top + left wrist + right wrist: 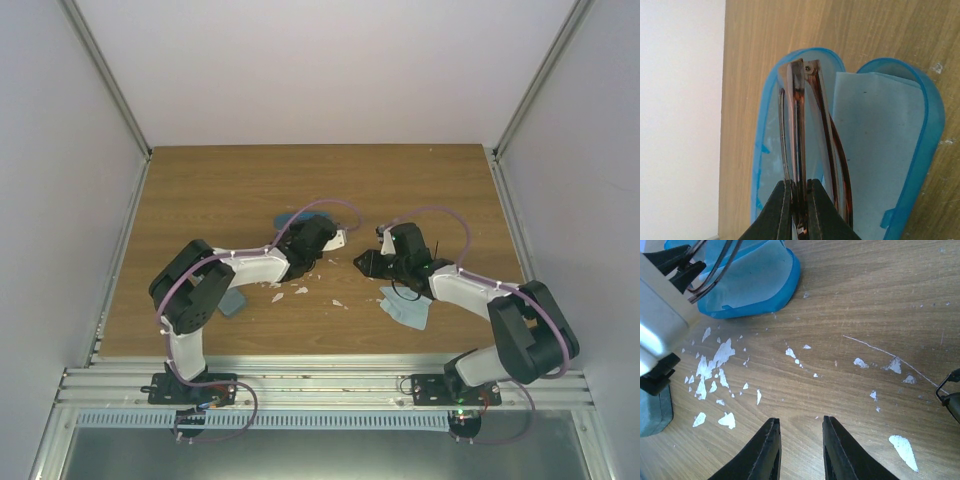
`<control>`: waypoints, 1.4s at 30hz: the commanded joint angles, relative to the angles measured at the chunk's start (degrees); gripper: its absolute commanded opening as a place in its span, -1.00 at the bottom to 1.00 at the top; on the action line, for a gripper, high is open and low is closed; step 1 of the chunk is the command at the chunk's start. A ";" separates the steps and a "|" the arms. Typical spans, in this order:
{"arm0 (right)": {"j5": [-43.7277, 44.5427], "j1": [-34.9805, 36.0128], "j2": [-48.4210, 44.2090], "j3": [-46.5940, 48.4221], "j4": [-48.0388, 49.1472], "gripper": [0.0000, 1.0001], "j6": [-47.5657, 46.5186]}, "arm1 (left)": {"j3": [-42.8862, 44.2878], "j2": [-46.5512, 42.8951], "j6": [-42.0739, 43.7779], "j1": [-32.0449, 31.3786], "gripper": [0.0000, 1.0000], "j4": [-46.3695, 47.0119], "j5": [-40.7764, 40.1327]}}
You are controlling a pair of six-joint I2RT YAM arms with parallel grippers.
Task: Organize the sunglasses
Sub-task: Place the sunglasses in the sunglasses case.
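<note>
The reddish-brown sunglasses (802,125) are folded and pinched by the frame in my left gripper (799,182), which is shut on them. They hang over the left half of the open bright blue case (930,120). In the top view my left gripper (333,240) is at the table's middle, with the blue case (288,218) just beyond it. My right gripper (800,422) stands open over bare wood with nothing between its fingers. A thin black part of the black sunglasses (951,396) shows at the right edge of the right wrist view.
A pale blue cloth (875,150) lines the case's other half. Another light blue cloth (408,308) lies under the right arm. A grey-blue case (233,301) sits by the left arm. White flakes (715,357) scatter on the wooden table (240,180).
</note>
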 commanded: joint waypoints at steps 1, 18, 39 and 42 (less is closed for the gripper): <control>-0.60 -0.54 -1.52 -0.81 -0.26 -0.49 0.78 | -0.37 1.44 1.52 -0.18 -1.00 2.87 0.05; -0.21 -0.60 -1.94 -1.12 -1.39 -0.48 0.60 | -1.42 3.63 4.95 1.58 -0.89 4.03 3.96; 1.51 -0.56 -2.90 0.61 -3.30 -0.44 -0.01 | 5.82 -4.84 -13.23 4.26 0.05 -20.81 14.98; 1.38 -0.55 -2.68 0.85 -3.31 -0.44 -0.01 | 5.54 -5.79 -14.33 4.31 0.08 -22.12 16.25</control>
